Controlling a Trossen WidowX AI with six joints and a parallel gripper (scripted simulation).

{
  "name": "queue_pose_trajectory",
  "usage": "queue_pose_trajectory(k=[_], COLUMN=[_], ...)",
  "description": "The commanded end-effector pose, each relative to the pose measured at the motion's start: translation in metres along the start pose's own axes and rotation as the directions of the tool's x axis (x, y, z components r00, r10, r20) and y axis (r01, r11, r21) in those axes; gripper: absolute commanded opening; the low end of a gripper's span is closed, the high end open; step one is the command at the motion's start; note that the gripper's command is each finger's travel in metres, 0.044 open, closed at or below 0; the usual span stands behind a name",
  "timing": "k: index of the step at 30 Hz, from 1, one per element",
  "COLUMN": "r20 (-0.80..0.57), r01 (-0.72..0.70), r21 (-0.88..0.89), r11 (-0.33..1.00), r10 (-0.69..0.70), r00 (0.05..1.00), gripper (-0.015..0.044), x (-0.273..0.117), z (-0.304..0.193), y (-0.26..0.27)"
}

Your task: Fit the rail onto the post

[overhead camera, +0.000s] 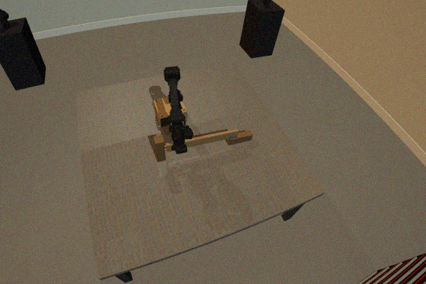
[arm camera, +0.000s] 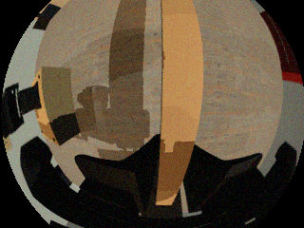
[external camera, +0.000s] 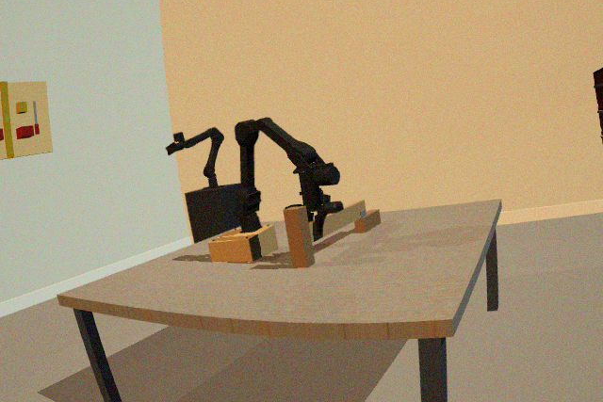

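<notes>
The long wooden rail (overhead camera: 210, 138) (external camera: 340, 220) (arm camera: 182, 85) runs from near the post to the footboard block (overhead camera: 242, 137) (external camera: 366, 222), with its far end at the blue-marked bracket. Its shadow lies beside it on the table, and its near part looks raised. My gripper (overhead camera: 180, 150) (external camera: 317, 236) (arm camera: 167, 137) is shut on the rail near its near end, one finger on each side. The upright post (overhead camera: 160, 150) (external camera: 298, 236) stands just beyond that end. Only a very small space shows there. The pegs and holes cannot be made out, so whether they engage is not visible.
The wooden base box of my arm (overhead camera: 161, 110) (external camera: 231, 249) (arm camera: 57, 87) stands on the table (overhead camera: 144, 212) (external camera: 340, 290), behind the rail and near the post. Two black pedestals (overhead camera: 259, 30) (overhead camera: 24, 55) with other arms stand beyond the table.
</notes>
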State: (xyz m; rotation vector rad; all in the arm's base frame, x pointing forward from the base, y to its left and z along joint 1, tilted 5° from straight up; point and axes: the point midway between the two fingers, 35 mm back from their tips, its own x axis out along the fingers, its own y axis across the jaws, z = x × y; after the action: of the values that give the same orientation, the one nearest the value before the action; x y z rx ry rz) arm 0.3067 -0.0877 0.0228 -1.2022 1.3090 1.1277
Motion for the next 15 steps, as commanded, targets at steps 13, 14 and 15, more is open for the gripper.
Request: queue_pose_trajectory(k=[13,14,15], r20=[-0.003,-0.003,-0.003], r01=[0.006,0.006,0.006], r21=[-0.003,-0.003,-0.003], r11=[1.0,1.0,1.0], r10=[-0.006,-0.006,-0.006], r00=[1.0,1.0,1.0], gripper=[0.0,0.0,0.0], x=[-0.0011,-0.001,-0.0008], z=[-0.0059,-0.0061,-0.0062], y=[-0.0017,-0.0016,-0.0016])
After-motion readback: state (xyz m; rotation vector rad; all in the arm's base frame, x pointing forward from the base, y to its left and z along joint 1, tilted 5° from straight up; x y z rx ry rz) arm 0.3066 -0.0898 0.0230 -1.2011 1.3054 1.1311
